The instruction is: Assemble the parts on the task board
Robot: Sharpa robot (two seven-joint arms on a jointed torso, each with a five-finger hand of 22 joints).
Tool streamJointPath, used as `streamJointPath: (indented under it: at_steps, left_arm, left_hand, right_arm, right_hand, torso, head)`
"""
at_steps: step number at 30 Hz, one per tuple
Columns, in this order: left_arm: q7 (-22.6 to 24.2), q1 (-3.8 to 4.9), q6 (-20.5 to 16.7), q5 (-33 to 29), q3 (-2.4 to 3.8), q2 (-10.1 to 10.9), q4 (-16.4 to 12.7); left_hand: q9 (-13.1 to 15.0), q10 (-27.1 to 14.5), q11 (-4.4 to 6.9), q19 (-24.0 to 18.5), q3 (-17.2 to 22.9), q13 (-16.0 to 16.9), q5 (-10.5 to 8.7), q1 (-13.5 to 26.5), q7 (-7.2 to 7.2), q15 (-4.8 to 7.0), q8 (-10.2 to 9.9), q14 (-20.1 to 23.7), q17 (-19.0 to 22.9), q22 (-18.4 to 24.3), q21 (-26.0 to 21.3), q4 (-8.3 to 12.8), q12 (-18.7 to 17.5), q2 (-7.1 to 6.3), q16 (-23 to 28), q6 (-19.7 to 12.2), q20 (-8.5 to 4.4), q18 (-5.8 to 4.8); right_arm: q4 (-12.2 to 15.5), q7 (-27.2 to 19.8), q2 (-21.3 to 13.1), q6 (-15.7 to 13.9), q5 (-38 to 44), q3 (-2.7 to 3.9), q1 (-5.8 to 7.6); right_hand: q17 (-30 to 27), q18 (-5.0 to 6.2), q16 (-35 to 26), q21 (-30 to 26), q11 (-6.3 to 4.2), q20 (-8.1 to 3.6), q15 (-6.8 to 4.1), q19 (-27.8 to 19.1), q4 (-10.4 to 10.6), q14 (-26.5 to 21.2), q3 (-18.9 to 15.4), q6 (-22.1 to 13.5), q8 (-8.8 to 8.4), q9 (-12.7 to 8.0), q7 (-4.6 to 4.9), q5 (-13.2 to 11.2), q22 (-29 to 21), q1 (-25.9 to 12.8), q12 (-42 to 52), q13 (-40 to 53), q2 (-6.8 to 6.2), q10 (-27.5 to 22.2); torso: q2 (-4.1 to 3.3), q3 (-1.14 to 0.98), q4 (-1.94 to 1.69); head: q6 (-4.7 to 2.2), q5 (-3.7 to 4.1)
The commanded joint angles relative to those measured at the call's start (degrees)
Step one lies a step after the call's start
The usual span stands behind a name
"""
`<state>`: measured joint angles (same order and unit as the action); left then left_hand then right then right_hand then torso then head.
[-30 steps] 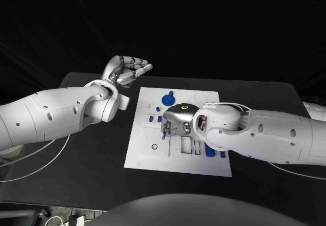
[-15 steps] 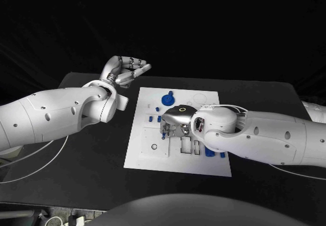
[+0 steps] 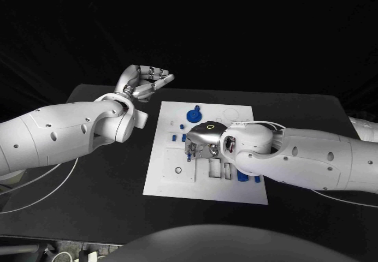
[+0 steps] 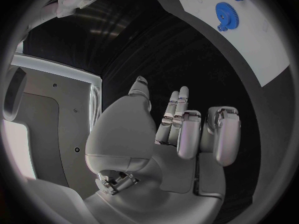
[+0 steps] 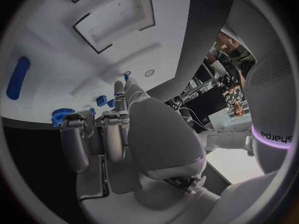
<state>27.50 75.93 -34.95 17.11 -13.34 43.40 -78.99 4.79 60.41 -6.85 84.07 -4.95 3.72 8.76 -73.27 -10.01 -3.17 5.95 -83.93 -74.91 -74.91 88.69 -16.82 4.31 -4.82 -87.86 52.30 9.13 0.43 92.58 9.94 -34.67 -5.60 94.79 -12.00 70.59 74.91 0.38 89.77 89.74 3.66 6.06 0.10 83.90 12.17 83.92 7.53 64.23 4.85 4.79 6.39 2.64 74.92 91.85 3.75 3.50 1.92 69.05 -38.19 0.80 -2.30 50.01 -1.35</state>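
Note:
The white task board (image 3: 167,181) lies mid-table. My right hand (image 3: 203,143) hovers low over its middle, fingers pointing down, and seems to pinch a small blue peg (image 3: 189,155) at its fingertips; the right wrist view shows that peg (image 5: 126,77) just past the fingers (image 5: 118,92). A blue gear (image 3: 193,115) sits on the board's far part, also seen in the left wrist view (image 4: 227,15). My left hand (image 3: 146,81) is raised beyond the board's far-left corner, fingers curled in, holding nothing.
Two small blue pieces (image 3: 172,138) lie left of my right hand. More blue parts (image 3: 242,174) rest beside rectangular recesses (image 3: 215,169) on the near right of the board. Black table (image 3: 94,196) surrounds the board.
My right arm and hand have edged slightly left over the board. The left hand has stayed where it was.

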Motion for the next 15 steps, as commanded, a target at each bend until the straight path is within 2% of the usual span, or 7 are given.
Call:
streamJointPath:
  at_steps: [1,15]
  left_arm:
    - [0.53,0.02,0.58,-0.17,0.05,-0.01,-0.17]
    - [0.57,0.02,0.57,-0.17,0.05,0.09,-0.2]
  left_hand:
    - [-0.05,0.11,-0.09,4.51,0.23,-0.06,-0.2,-0.04,-0.1,0.14,-0.3,-4.34,-10.92,-14.51,-0.24,-0.05,-0.3,0.65,-0.22,0.33,-0.06,0.01]
    - [-0.06,0.06,-0.1,4.53,0.29,-0.06,-0.2,-0.12,-0.11,0.12,-0.34,-4.33,-10.89,-14.52,-0.22,-0.03,-0.33,0.81,-0.21,0.3,-0.05,0.01]
  right_arm:
    - [-0.13,-0.52,0.16,0.05,0.85,-0.01,-0.12]
    - [-0.27,-0.51,0.37,0.8,0.35,-0.01,-0.25]
  right_hand:
    - [15.09,-0.38,0.23,0.26,0.35,0.36,0.38,6.1,-0.05,6.08,0.29,0.13,0.16,0.04,0.16,0.21,15.08,0.0,-0.25,-0.07,-0.51,-0.19]
    - [15.09,-0.38,0.23,0.26,0.37,0.41,0.41,6.1,-0.05,6.08,0.29,0.09,0.12,0.03,0.16,0.21,15.08,-0.05,-0.26,-0.06,-0.59,-0.25]
  torso:
    - [0.02,0.01,0.0]
    - [-0.01,0.01,0.0]
  head:
    - [-0.01,0.07]
    - [-0.01,0.03]
